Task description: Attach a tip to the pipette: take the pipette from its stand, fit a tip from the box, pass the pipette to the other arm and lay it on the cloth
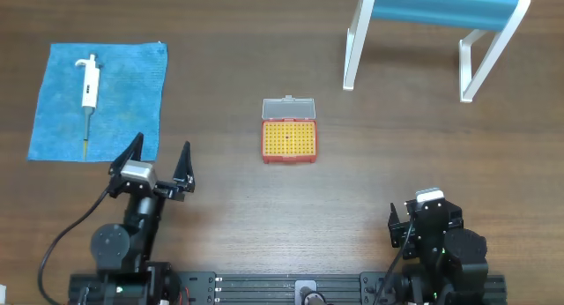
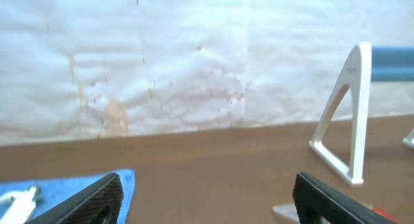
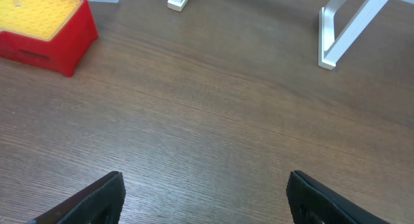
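Note:
A white pipette (image 1: 88, 86) with a yellow tip on its end lies lengthwise on the blue cloth (image 1: 132, 93) at the table's far left. The cloth's corner (image 2: 123, 180) and a bit of the pipette (image 2: 16, 201) also show in the left wrist view. The red tip box (image 1: 288, 143) with yellow tips and its clear lid folded back sits mid-table; its corner (image 3: 45, 31) appears in the right wrist view. The white-legged stand with a blue bar (image 1: 441, 7) is at the far right. My left gripper (image 1: 161, 157) is open and holds nothing, just near of the cloth. My right gripper (image 3: 206, 198) is open over bare wood, close to its base.
The stand's white legs (image 3: 343, 30) rise ahead of the right gripper. A pale wall (image 2: 194, 56) backs the table's far edge. Bare wooden tabletop (image 1: 370, 173) stretches between the box and both arms.

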`<action>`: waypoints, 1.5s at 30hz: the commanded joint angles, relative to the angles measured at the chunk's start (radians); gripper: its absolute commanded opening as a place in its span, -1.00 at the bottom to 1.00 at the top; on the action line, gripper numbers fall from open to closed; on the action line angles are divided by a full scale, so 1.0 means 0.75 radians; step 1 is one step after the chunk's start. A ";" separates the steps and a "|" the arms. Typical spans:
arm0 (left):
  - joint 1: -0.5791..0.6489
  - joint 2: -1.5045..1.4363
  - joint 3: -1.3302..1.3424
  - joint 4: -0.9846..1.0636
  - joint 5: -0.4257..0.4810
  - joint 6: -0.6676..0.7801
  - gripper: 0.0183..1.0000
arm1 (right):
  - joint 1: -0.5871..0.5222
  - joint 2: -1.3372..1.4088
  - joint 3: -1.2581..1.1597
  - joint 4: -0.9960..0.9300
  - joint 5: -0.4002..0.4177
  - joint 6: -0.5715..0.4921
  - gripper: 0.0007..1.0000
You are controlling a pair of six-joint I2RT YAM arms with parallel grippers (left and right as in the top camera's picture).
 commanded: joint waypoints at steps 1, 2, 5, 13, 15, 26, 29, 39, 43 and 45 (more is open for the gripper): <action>-0.002 -0.020 -0.084 -0.008 -0.017 -0.002 0.69 | 0.007 -0.012 0.002 0.006 0.002 0.016 0.62; -0.002 -0.021 -0.084 -0.032 -0.005 -0.002 0.69 | 0.007 -0.012 0.002 0.006 0.002 0.016 0.62; -0.002 -0.027 -0.084 -0.105 -0.004 -0.002 0.69 | 0.007 -0.012 0.002 0.006 0.002 0.016 0.62; -0.003 -0.143 -0.084 -0.262 0.001 -0.002 0.69 | 0.007 -0.012 0.002 0.006 0.002 0.016 0.62; -0.003 -0.143 -0.084 -0.262 0.000 -0.002 0.69 | 0.007 -0.012 0.002 0.006 0.002 0.016 0.62; -0.003 -0.143 -0.084 -0.263 0.001 -0.002 0.69 | 0.007 -0.012 0.002 0.006 0.002 0.015 0.62; -0.003 -0.143 -0.084 -0.263 0.001 -0.002 0.69 | 0.007 -0.012 0.002 0.006 0.002 0.016 0.62; -0.003 -0.143 -0.084 -0.263 0.001 -0.002 0.69 | 0.007 -0.012 0.002 0.006 0.002 0.015 0.62; -0.003 -0.143 -0.084 -0.263 0.001 -0.002 0.69 | 0.007 -0.012 0.002 0.006 0.002 0.016 0.62; -0.003 -0.143 -0.084 -0.263 0.000 -0.002 0.69 | 0.007 -0.012 0.002 0.025 0.003 0.005 0.62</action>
